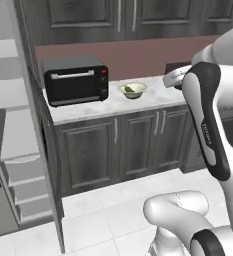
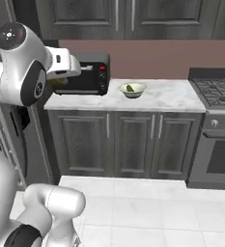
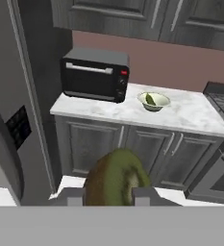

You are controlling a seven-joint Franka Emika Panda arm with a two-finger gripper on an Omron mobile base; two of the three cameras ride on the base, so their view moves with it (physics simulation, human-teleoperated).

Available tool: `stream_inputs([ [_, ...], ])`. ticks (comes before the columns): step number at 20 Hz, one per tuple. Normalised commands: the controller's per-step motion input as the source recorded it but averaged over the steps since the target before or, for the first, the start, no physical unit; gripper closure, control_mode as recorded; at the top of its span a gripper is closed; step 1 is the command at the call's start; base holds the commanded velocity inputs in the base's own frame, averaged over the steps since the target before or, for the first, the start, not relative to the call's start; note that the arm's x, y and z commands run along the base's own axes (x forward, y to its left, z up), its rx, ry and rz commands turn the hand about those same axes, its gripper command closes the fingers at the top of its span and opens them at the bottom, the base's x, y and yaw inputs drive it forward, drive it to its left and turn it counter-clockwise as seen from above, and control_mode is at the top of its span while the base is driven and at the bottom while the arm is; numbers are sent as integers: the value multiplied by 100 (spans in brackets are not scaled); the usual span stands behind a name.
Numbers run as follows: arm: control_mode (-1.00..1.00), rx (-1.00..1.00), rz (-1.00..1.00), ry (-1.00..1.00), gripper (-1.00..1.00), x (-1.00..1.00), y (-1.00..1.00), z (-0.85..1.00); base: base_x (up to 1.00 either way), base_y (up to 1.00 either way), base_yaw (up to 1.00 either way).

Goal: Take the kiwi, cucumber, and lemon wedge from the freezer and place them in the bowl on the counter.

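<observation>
Closest to the hand camera is the kiwi [image 3: 116, 177], a dull brown fruit with a greenish tone, sitting between the two grey fingertips [image 3: 73, 196] of the end effector [image 3: 108, 197]. The jaws are closed partly on it, one at each side, so the end effector holds the kiwi in the air above the pale floor tiles [image 1: 108, 215], in front of the dark cabinets [image 3: 128, 144].

Behind it stands the desk [image 3: 190, 115], a white marble top with grey veins. The bowl [image 3: 154, 101] rests on the desk near the middle, closer to the back edge, and a small green piece lies inside it; from these views I cannot tell surely what the piece is. A black toaster oven [image 3: 95, 74] stands at the left end of the desk, a small gap away from the bowl. Beside the right end of the desk is a stove [image 2: 215, 91] with dark grates.

At the left of the desk is the freezer [image 1: 10, 140]; its pale grey inner shelves and drawers are visible in the left base view. In the right base view, the white hand is raised in front of the toaster oven.
</observation>
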Motion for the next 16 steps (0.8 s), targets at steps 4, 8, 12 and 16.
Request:
stream_inputs([
  [4, 100, 0, 0, 0, 100, 0, 0, 0, 85, -79, 5],
  [8, 100, 0, 0, 0, 100, 0, 0, 0, 98, -19, 4],
  [12, 100, 0, 0, 0, 100, 0, 0, 0, 92, 0, 4],
  [16, 100, 0, 0, 0, 100, 0, 0, 0, 80, 0, 2],
])
